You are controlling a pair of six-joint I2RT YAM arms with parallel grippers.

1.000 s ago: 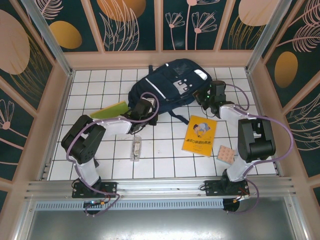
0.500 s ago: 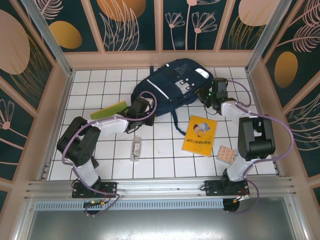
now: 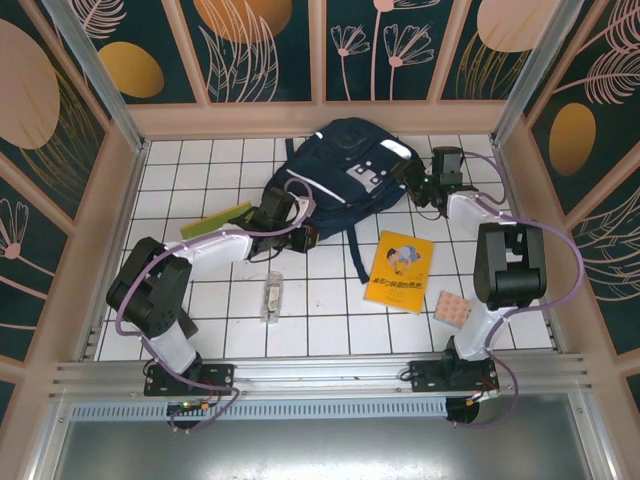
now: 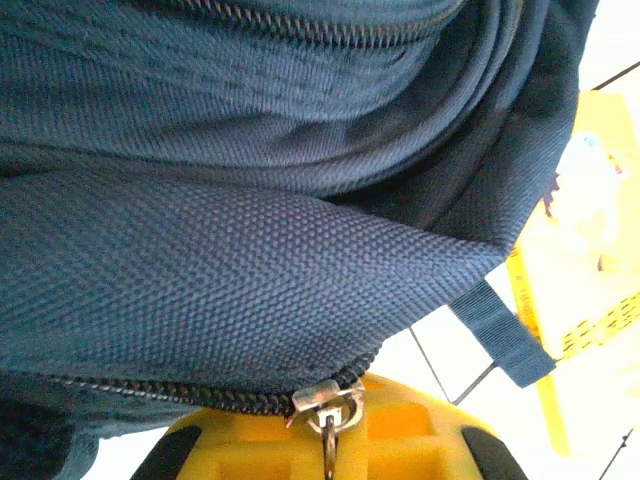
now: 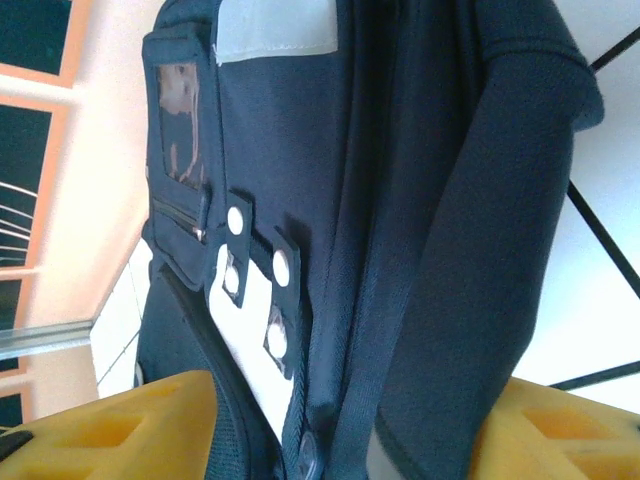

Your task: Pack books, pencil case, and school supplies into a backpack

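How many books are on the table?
2. The orange-yellow book lies right of centre, near the backpack; the lime-green book lies at the left. More could hide under the backpack.

white tiled floor (image 3: 330, 320), floral wall panels (image 3: 270, 50)

From my left wrist the orange-yellow book (image 4: 585, 250) is a blur cut off by the right edge, the zipper pull (image 4: 328, 412) runs off the bottom edge at my left gripper (image 4: 330, 450), and from above the book's cover text is too small to read.
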